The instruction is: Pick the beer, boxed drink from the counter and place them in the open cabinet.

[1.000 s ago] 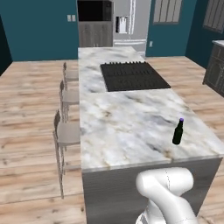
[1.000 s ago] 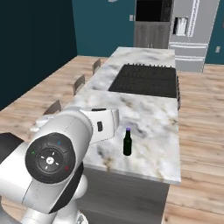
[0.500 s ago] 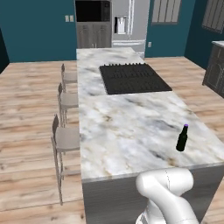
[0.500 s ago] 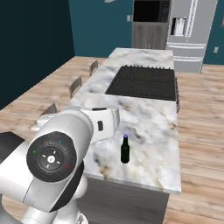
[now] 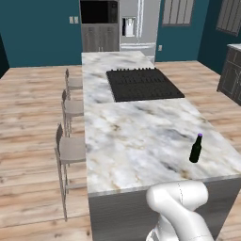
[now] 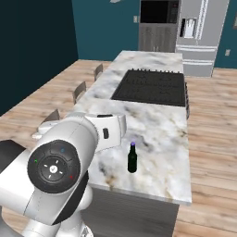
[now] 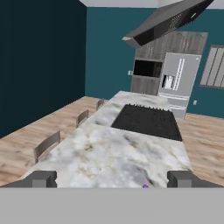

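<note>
The pincer [image 7: 111,179] gapes wide, empty, above the beer [image 5: 196,148] (upright on the counter [image 5: 136,136]).

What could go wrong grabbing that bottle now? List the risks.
1. The beer stands close to the counter edge; a nudge could knock it off.
2. It is tall and narrow, so it may topple.
3. The open pincer looks along the counter above the purple cap, so it could descend misaligned.

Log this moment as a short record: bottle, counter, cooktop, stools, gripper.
beer: upright near the counter's near right corner, purple cap on
counter: marble island top
cooktop: black, inset at the far half
stools: three along the left side
gripper: open, holding nothing, looking along the counter
</note>
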Available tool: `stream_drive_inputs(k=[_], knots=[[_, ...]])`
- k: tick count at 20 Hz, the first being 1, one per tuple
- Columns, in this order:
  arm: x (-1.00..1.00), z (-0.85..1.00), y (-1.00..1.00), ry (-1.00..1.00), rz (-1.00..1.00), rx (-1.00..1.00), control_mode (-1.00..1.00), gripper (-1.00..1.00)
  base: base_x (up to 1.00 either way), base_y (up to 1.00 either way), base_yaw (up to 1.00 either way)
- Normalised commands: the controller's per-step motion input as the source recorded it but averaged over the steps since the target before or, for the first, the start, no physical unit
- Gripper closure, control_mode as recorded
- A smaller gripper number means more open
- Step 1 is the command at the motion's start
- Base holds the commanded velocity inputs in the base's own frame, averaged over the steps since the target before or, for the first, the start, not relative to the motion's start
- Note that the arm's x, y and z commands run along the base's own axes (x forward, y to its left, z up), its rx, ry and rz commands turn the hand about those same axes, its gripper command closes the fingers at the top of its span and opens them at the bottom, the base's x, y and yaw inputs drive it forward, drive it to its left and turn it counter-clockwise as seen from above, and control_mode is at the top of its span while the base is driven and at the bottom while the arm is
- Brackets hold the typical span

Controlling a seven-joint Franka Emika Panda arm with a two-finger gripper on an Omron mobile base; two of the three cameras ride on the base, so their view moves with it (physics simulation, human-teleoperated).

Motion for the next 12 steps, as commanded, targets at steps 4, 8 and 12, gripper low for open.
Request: stream_drive_inputs(k=[4, 8, 12], knots=[[0.0, 0.0, 0.0, 0.0, 0.0, 0.0, 1.0, -1.0, 0.0, 0.0, 0.0], [0.0, 0.0, 0.0, 0.0, 0.0, 0.0, 1.0, -1.0, 0.0, 0.0, 0.0], [0.0, 0.0, -0.01, 0.0, 0.02, 0.0, -1.0, -1.0, 0.0, 0.0, 0.0]])
